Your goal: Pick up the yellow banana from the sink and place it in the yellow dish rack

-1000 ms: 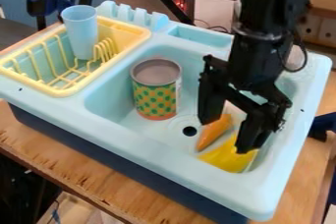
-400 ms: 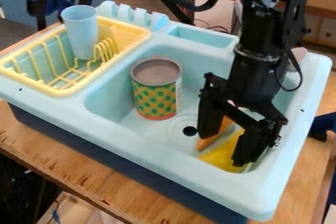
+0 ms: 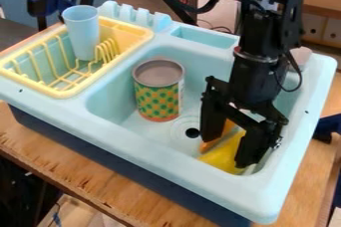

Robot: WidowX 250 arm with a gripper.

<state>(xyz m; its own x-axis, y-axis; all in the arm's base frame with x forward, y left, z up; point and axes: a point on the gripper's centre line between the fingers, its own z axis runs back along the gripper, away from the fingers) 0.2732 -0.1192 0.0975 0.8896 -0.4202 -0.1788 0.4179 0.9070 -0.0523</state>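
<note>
The gripper hangs low in the right part of the sink basin, its two fingers spread open. Between and behind them lie an orange, carrot-like piece and a yellow object, both partly covered by the fingers. Whether the fingers touch either one, I cannot tell. Left of the gripper, a can with a green-dotted yellow label stands upright in the basin, a gap apart from the left finger.
A yellow dish rack sits at the sink's left, with a light blue cup upright in it. The basin's dark drain hole is just left of the gripper. The light blue sink rim surrounds the basin on a wooden table.
The gripper has come down a little toward the orange and yellow objects, covering more of the orange one, and has shifted slightly left. The can, rack and cup have not moved.
</note>
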